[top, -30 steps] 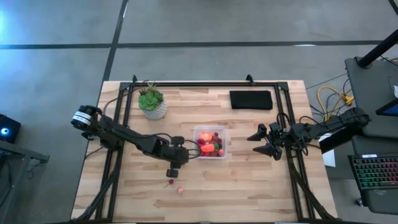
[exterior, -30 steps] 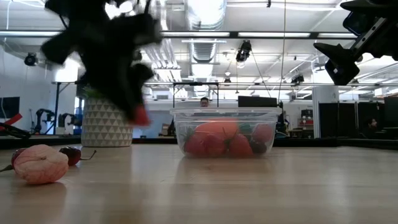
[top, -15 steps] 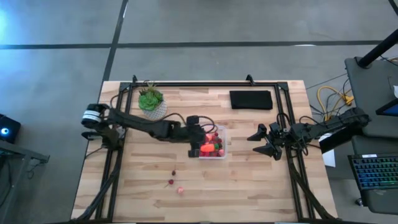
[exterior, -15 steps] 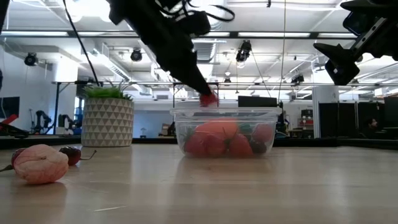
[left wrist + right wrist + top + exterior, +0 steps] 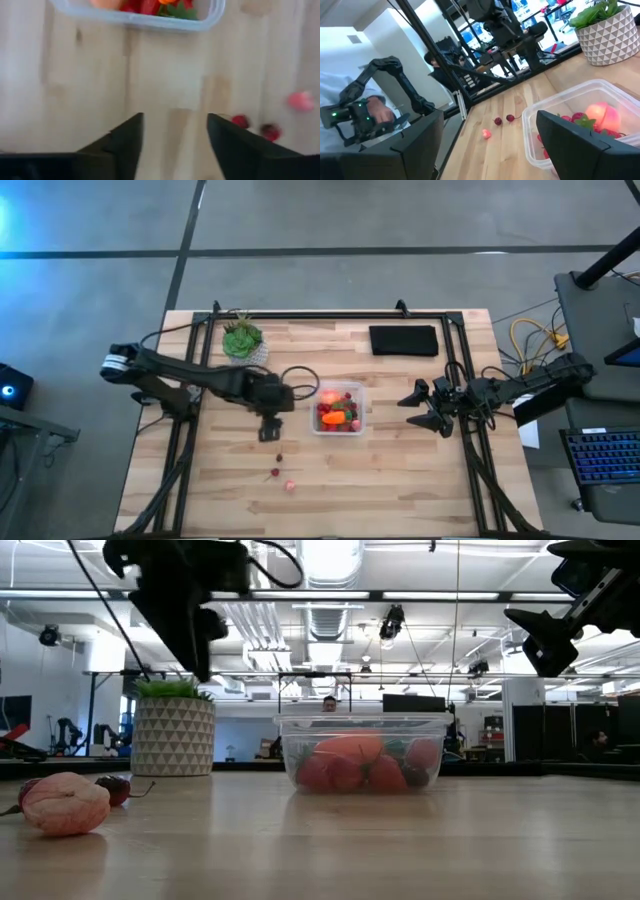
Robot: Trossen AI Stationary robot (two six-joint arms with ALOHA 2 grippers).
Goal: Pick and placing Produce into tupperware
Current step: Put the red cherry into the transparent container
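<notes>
- Three loose pieces of produce, two small dark-red berries and a pale pink one, lie on the wooden table, near the clear square plastic tupperware.
- Your left gripper, jaws apart and empty, hangs just above them, to the left of the tupperware.
- Your right gripper waits wide open, well apart beyond the tupperware.

No readable text, labels, brands or numbers in any view; nothing legible on the objects or background.
</notes>
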